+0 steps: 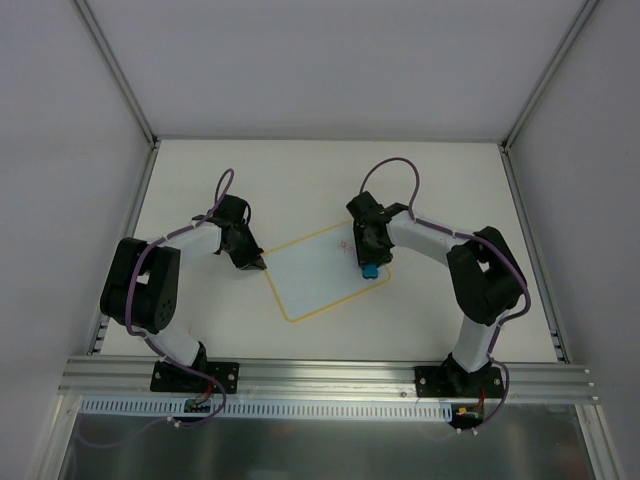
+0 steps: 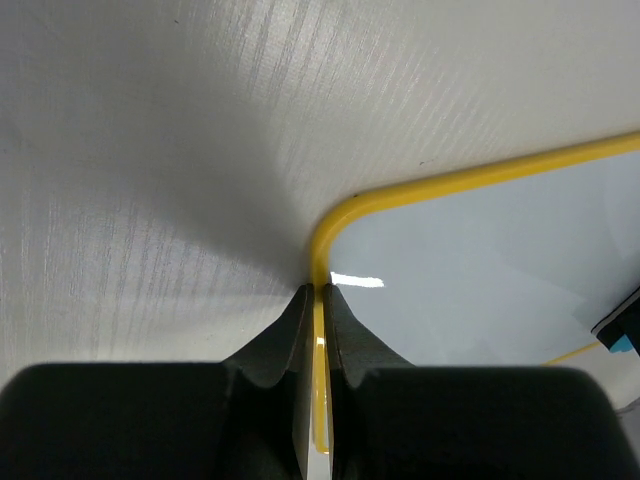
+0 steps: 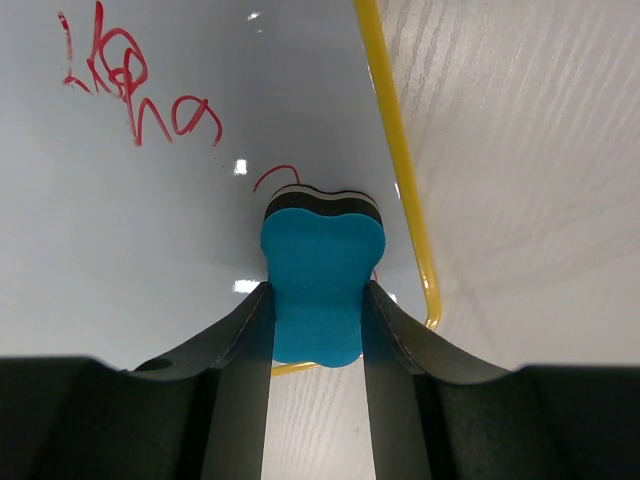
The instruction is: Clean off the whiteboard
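You see the whiteboard point(image 1: 322, 280) lying flat on the white desk point(image 1: 300, 180), between the two arms and turned a bit crooked; its yellow rim point(image 2: 450, 180) goes all the way round it.

Your left pincer point(image 2: 318, 292) is at the board's left corner; its two fingers are pressed together on the yellow rim, one finger on the desk side and one on the board side.

Your right pincer point(image 3: 318, 290) is clamped on a blue eraser point(image 3: 320, 285); the fingers squeeze it in at the sides; the eraser's dark bottom layer touches the board, just beside the rim and near a rounded corner.

Red scribbles point(image 3: 125, 85) sit on the board further out from the eraser; one small red curve point(image 3: 275, 175) shows right at the eraser's far edge.
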Controlling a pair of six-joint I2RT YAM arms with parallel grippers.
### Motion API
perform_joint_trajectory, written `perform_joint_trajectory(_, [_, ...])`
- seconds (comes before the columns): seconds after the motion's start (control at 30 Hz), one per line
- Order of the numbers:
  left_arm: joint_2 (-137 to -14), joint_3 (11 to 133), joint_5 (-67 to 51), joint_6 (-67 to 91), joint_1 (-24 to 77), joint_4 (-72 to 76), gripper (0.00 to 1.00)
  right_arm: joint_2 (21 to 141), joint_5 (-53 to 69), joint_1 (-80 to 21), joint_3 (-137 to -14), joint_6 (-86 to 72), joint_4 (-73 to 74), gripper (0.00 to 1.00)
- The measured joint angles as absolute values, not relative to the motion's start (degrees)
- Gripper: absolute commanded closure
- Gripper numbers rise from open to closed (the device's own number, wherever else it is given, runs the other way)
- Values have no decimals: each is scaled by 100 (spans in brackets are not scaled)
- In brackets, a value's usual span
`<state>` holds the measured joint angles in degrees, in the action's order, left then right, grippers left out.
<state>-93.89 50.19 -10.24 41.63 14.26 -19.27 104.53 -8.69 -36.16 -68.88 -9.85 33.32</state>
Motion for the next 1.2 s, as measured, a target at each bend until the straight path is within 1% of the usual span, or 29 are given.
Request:
perform_joint_trajectory(0.13, [-9384,5009,-1035,4163,1426,-1914,100,10495,-945,-3719,-6987,-976,3411,100])
perform_joint_trajectory(0.23, [-9384,5009,-1039,4163,1426,-1914,100,10759,-1068,-3966,-7360,-954,3677,100])
perform_joint_trajectory(0.5, [-9382,5006,-1041,4163,1426,-1914,100,11664,-812,-5328,-8656,-947,3966,100])
perform_joint_trajectory(0.63, [-9380,5004,-1041,4163,1426,-1911,100,11775,-574,-5885,-8818,-906,3994,100])
perform_joint_trajectory(0.73, [-9373,4998,-1041,4165,1426,-1903,100,11775,-508,-6036,-8814,-860,4042,100])
perform_joint_trajectory(0.87, [-9373,4993,-1044,4165,1426,-1894,100,11725,-423,-5946,-8698,-854,3975,100])
perform_joint_trajectory(0.97, [-9371,4984,-1044,4165,1426,-1885,100,11500,-395,-5708,-8348,-860,3863,100])
perform_joint_trajectory(1.07, [-9360,4967,-1046,4165,1426,-1870,100,11163,-390,-5194,-7861,-873,3767,100])
perform_joint_trajectory(1.2, [-9351,4950,-1048,4165,1426,-1852,100,10783,-554,-4215,-7354,-875,3732,100])
